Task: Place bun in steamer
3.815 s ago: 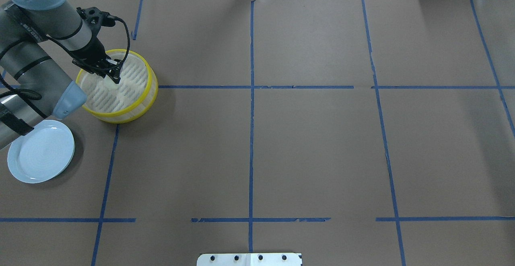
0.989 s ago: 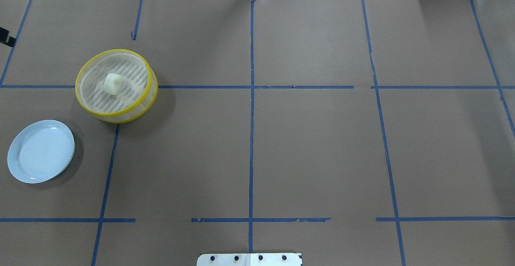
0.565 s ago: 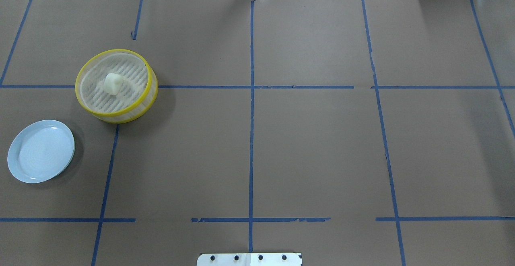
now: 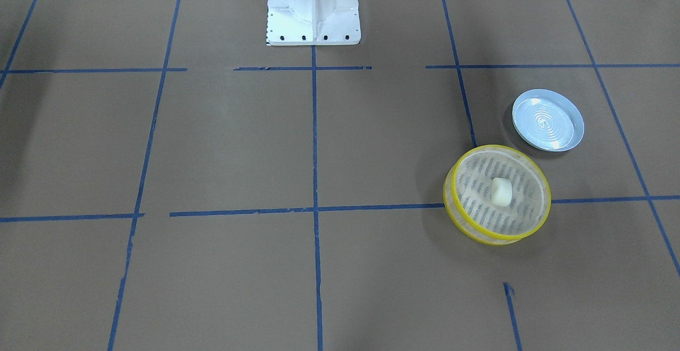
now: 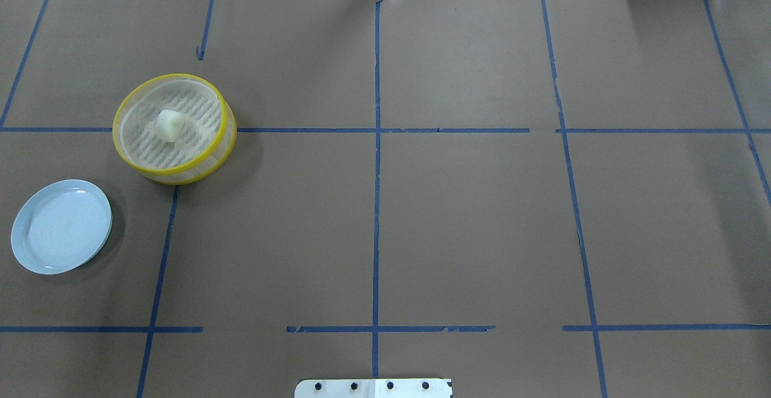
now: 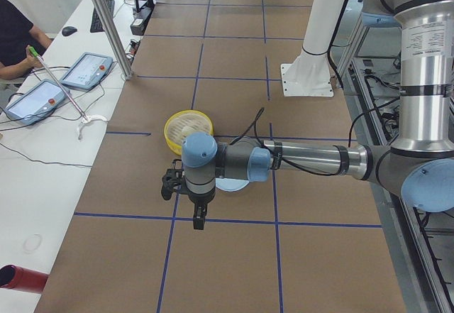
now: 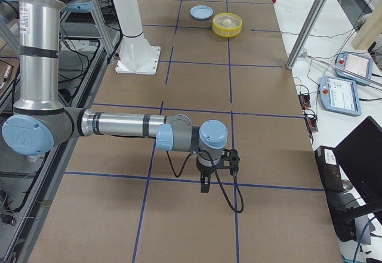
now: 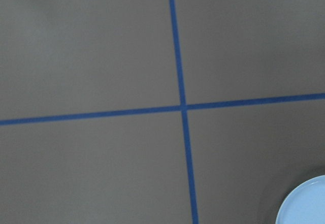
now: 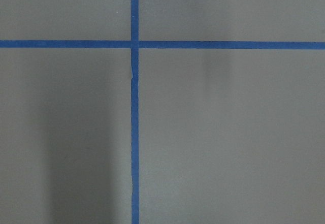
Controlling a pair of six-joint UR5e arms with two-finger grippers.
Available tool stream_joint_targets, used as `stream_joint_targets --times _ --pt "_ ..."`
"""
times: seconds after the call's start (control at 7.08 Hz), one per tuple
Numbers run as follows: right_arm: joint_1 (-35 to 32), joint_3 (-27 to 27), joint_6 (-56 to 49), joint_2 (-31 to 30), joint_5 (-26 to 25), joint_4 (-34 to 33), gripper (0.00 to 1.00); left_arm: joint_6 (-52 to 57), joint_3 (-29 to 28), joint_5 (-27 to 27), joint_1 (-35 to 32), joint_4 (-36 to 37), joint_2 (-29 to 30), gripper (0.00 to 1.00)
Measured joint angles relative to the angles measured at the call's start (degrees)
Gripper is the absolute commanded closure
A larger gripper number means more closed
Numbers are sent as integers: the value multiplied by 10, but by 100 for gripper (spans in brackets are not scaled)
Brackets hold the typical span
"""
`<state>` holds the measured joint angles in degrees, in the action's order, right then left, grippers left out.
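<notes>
The bun [image 5: 168, 126] lies free on the slatted bottom of the yellow-rimmed steamer [image 5: 199, 172] at the table's left; it also shows in the front view [image 4: 501, 191], inside the steamer [image 4: 494, 239]. Neither gripper is in the overhead or front view. My left gripper [image 6: 200, 221] shows only in the exterior left view, pointing down over the table beyond the plate, away from the steamer [image 6: 188, 130]; I cannot tell if it is open. My right gripper [image 7: 205, 185] shows only in the exterior right view, far from the steamer [image 7: 227, 25]; I cannot tell its state.
An empty pale blue plate [image 5: 60, 226] sits on the table near the steamer, also seen in the front view [image 4: 547, 120] and at the corner of the left wrist view [image 8: 307, 203]. Brown paper with blue tape lines covers the table. The robot's white base [image 4: 312, 6] stands at the table's edge.
My left gripper, down in the steamer at the bun 3.8 s ago, has left the overhead view. The bun stays in the steamer. Nothing else moved.
</notes>
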<state>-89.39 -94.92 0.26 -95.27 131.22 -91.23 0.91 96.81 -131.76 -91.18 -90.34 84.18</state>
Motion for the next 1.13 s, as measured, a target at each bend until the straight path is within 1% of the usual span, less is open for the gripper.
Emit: stream_joint_targets --times 0.28,1.13 --pt "0 0 0 0 0 0 0 1 -8 -17 -1 2 -1 0" --pt "-1 0 0 0 0 0 0 1 -7 -20 0 3 -1 0"
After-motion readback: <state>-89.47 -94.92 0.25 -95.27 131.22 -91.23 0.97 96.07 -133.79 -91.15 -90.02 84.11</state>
